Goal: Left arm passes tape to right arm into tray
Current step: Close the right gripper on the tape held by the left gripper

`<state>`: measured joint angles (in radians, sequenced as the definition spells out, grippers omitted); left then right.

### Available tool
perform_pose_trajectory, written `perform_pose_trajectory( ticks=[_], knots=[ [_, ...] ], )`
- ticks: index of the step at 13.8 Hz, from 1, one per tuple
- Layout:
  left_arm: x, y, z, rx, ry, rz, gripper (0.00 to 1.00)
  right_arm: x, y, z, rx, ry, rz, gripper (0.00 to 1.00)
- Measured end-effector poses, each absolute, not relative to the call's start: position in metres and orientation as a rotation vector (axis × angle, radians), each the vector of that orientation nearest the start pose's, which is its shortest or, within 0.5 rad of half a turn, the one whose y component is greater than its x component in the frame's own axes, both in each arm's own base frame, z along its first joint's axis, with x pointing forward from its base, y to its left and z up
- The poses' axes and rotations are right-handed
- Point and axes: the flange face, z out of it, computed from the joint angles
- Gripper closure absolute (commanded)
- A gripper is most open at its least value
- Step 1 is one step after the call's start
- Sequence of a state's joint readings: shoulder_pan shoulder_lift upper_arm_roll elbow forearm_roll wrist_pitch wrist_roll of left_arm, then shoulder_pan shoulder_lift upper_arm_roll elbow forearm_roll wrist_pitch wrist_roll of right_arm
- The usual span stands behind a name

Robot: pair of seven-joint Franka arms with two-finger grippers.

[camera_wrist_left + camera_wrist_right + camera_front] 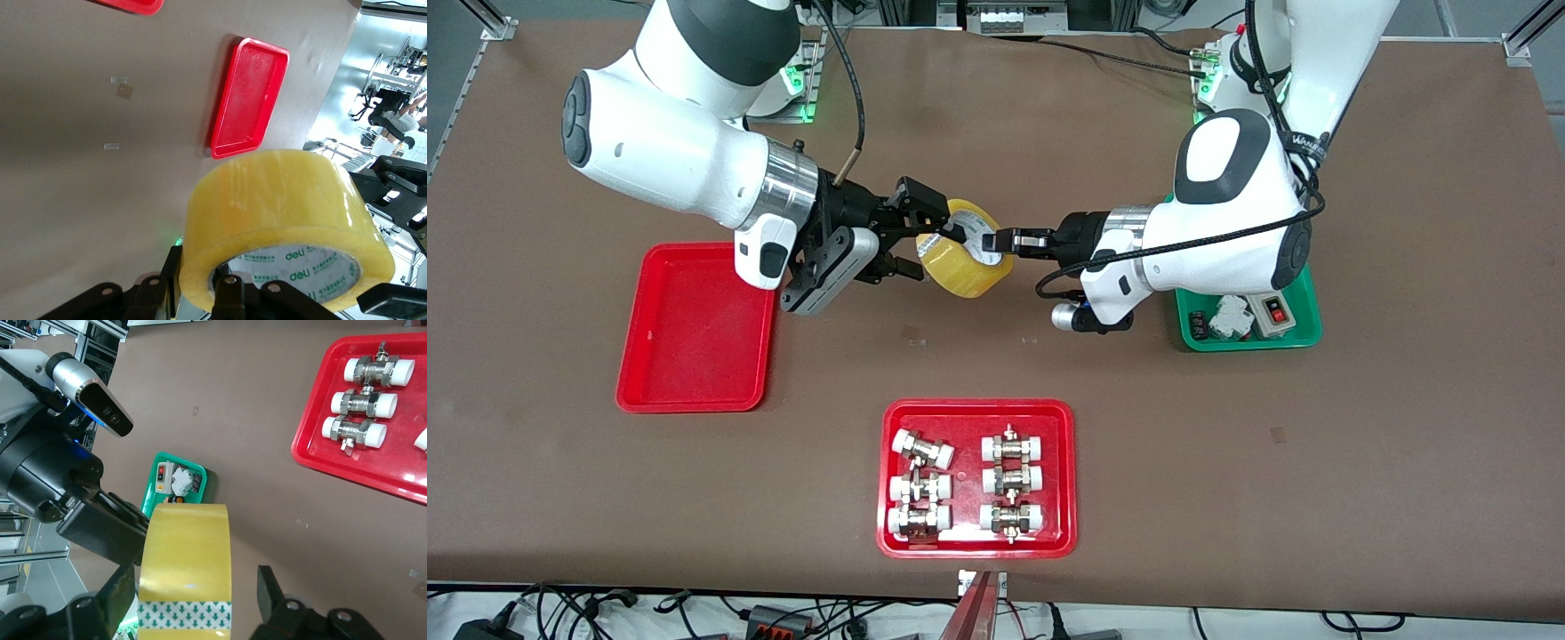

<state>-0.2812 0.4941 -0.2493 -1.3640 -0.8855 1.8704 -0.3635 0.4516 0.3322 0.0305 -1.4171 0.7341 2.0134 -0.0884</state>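
Your left gripper (pixel 985 240) is up over the middle of the desk (pixel 1049 373), and its fingers are pinching the tape (pixel 963 249) through the wall of the roll, with one finger inside the white core. The tape hangs in the air between the two grippers, clear of the desk.

Your right gripper (pixel 925 233) has its fingers spread around the roll. In the right wrist view the yellow band (pixel 187 550) sits between them: one finger (pixel 123 593) lies close against the side of the roll, while the other (pixel 268 590) stands apart from it with a gap showing. So you have the roll straddled but not clamped on that side.

The plain red tray (pixel 694 331) lies on the desk below the left arm's wrist, toward the left arm's side. A second red tray (pixel 978 411) of pipe fittings (pixel 966 484) sits nearer the front camera, and a green tray (pixel 1303 333) lies below the right arm.
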Motion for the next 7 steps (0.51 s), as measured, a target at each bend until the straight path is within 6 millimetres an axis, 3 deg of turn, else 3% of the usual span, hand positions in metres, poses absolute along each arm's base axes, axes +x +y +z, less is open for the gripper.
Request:
perform_pose_trajectory(
  ticks=[2, 7],
  knots=[
    [0.6028, -0.3764, 0.4774, 2.214, 0.154, -0.480, 1.00, 0.5929, 0.3534, 0.5551, -2.357, -0.398, -0.138, 0.58],
    [0.6028, -0.3762, 0.4776, 2.214, 0.153, -0.480, 1.00, 0.5920, 0.3545, 0.5568, -2.358, -0.401, -0.140, 0.62]
  ],
)
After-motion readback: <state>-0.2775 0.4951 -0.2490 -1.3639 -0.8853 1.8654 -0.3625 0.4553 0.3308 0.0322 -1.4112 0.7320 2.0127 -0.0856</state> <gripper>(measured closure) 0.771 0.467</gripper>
